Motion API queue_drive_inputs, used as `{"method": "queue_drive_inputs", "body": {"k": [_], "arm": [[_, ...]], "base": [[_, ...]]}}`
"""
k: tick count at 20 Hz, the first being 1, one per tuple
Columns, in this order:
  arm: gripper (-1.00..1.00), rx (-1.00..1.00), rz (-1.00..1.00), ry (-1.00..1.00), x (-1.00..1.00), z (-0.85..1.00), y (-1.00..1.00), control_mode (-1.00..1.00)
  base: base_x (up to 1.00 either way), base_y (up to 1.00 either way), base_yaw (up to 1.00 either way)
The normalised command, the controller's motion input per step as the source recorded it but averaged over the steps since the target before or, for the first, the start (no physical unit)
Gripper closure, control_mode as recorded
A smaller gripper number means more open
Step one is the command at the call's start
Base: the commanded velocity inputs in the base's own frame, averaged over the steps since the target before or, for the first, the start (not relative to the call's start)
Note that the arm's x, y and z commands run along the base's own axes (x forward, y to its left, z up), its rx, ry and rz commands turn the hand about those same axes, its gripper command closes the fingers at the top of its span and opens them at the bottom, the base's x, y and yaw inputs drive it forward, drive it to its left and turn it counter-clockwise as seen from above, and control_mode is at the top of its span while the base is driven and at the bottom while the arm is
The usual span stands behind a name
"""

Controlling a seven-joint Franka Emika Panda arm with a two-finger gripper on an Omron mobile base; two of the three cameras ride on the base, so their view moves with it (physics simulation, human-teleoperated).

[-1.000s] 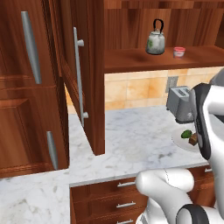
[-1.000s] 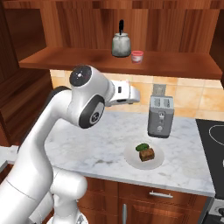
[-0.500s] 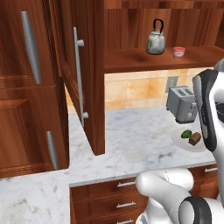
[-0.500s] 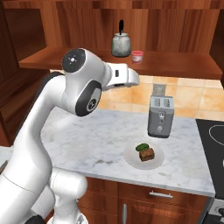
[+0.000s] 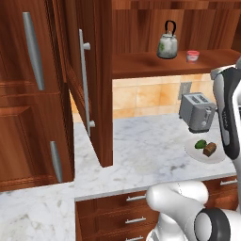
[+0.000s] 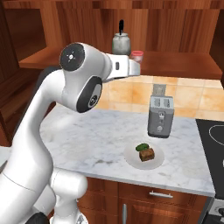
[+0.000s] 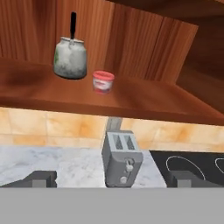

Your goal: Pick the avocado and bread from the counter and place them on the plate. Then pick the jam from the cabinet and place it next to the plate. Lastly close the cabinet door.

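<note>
Straight ahead of the hand (image 7: pixel 107 179), up on the cabinet (image 7: pixel 131 48) shelf, sits the jam (image 7: pixel 103 82), upright, just beside the grey-green kettle (image 7: pixel 70 57), which stands on its left in the hand view. Fingers (image 7: pixel 41 178) spread wide apart, nothing between them, nothing touched. Below the shelf and closer along the hand's line: the toaster (image 7: pixel 121 159) on the desk (image 7: pixel 65 164), against the tiled wall; stove top (image 7: pixel 192 164) off to the right of it. In the right base view the hand (image 6: pixel 135 68) sits at shelf height at the end of the forearm, just in front of the jam (image 6: pixel 137 55) and kettle (image 6: pixel 121 43); whether it overlaps the shelf edge I cannot tell. Well below the hand, on the desk (image 6: pixel 87 140) in front of the toaster (image 6: pixel 160 116), the plate (image 6: pixel 131 158) carries the avocado (image 6: pixel 141 147) and the bread (image 6: pixel 147 154), touching each other. Left base view: cabinet door (image 5: pixel 89 80) stands swung open, far to the hand's left, with its silver bar handle (image 5: pixel 85 84) facing the camera; jam (image 5: pixel 192 56) on the shelf right of the kettle (image 5: pixel 167 43), plate (image 5: pixel 193 151) with avocado (image 5: pixel 200 143) and bread (image 5: pixel 210 149) by the toaster (image 5: pixel 196 111).
</note>
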Motion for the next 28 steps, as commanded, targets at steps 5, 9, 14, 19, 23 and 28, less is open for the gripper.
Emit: {"method": "queue_drive_inputs", "body": {"k": [5, 9, 14, 19, 23, 28], "arm": [[-1.0, 0.03, 0.0, 0.0, 0.06, 0.4, 0.01, -1.0], [-1.0, 0.12, 0.0, 0.0, 0.15, 0.03, 0.04, -1.0], [-1.0, 0.13, 0.0, 0.0, 0.26, -0.01, 0.06, -1.0], [-1.0, 0.06, 0.02, 0.0, 0.33, 0.01, 0.03, -1.0], [-1.0, 0.02, 0.02, 0.0, 0.29, -0.03, 0.03, -1.0], [-1.0, 0.0, 0.04, 0.0, 0.27, -0.14, 0.03, -1.0]], "base": [[0.0, 0.0, 0.0], [0.0, 0.0, 0.0], [0.0, 0.0, 0.0], [0.0, 0.0, 0.0], [0.0, 0.0, 0.0], [0.0, 0.0, 0.0]]}}
